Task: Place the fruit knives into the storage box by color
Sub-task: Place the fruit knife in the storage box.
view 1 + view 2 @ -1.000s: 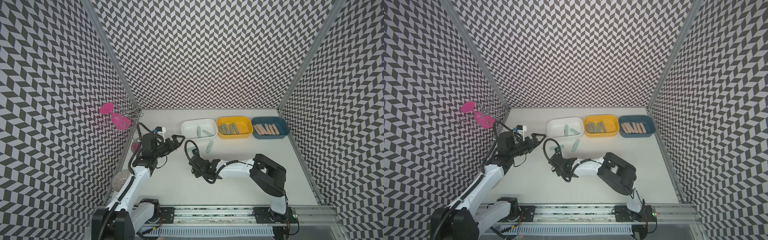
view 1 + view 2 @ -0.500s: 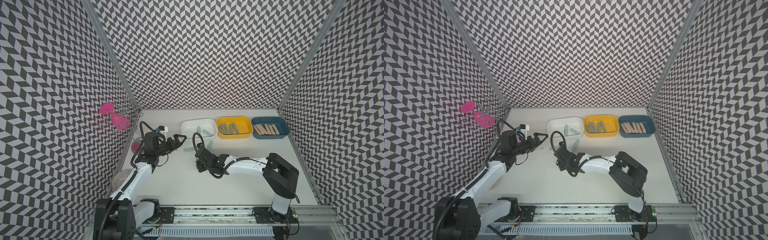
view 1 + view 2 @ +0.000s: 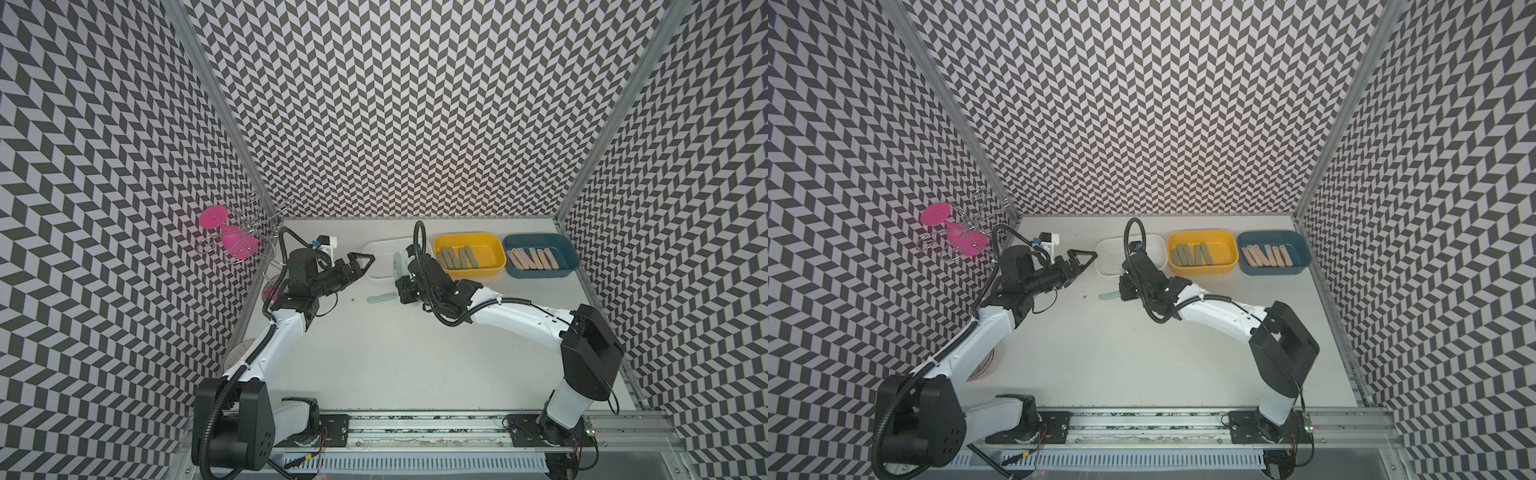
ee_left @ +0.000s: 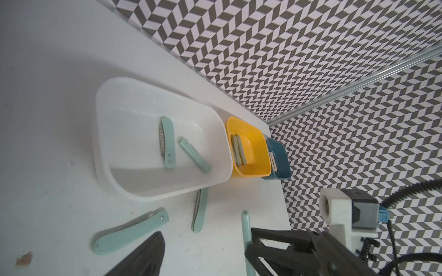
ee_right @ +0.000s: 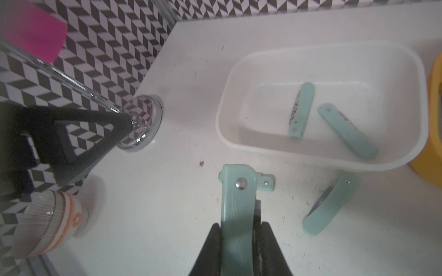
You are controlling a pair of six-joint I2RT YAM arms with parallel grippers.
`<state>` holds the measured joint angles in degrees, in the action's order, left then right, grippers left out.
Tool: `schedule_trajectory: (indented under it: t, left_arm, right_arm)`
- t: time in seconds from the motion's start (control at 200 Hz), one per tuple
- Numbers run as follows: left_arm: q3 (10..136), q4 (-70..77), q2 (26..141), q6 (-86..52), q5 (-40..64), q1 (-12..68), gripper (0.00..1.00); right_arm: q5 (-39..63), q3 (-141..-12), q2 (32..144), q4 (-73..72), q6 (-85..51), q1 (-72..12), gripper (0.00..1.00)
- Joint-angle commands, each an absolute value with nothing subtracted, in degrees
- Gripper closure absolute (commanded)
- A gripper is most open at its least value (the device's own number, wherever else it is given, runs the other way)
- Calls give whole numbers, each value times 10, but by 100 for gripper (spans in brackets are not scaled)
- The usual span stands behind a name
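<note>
At the far left, one pink plastic stemmed glass [image 3: 233, 244] hangs in a chrome wire rack [image 5: 143, 121] whose round foot stands on the white counter [image 3: 395, 365] by the left wall. One ribbed white cup with orange bands [image 5: 47, 222] stands near it. Next comes the left claw [image 3: 360, 268], jaws spread apart and gripping nothing, its tips just short of the white plastic storage box [image 4: 99, 133]. Three oblong boxes stand in a row along the back: the white one, then the yellow plastic box [image 3: 469, 272], then the dark blue plastic box [image 3: 540, 274].

Five pale mint folded fruit knives show. Two lie inside the white box: a mint knife with its patterned blade edge showing [image 4: 167, 145] and a plain mint knife [image 4: 195, 154] near it. Two more lie on the counter in front of that box: a flat mint knife [image 4: 130, 235] and a mint knife on edge [image 4: 199, 210], one end right by the box's wall. The fifth, the held mint knife [image 5: 236, 198], is clamped in the closed right claw [image 5: 240, 227], near the flat one.

The yellow box holds five grey-green folded knives [image 3: 451, 257] side by side. The blue box holds six peach-pink folded knives [image 3: 540, 257].
</note>
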<state>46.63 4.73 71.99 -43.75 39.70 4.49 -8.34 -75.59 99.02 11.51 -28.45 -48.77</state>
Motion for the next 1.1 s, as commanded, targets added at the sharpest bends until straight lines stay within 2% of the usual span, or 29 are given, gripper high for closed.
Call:
schedule_trajectory:
  t: [0.0, 0.28, 0.656, 1.097]
  left_arm:
    - [506, 82, 746, -450, 409, 46, 0]
    - [573, 95, 832, -448, 409, 46, 0]
    - [618, 119, 903, -457, 419, 39, 0]
    - [608, 149, 914, -475, 423, 39, 0]
  right_arm:
    - [-70, -807, 1005, 70, -275, -461, 78]
    - [-38, -946, 1146, 43, -293, -416, 78]
    - [3, -1057, 1310, 23, -331, -393, 78]
    - [2, -1125, 1408, 37, -337, -383, 77]
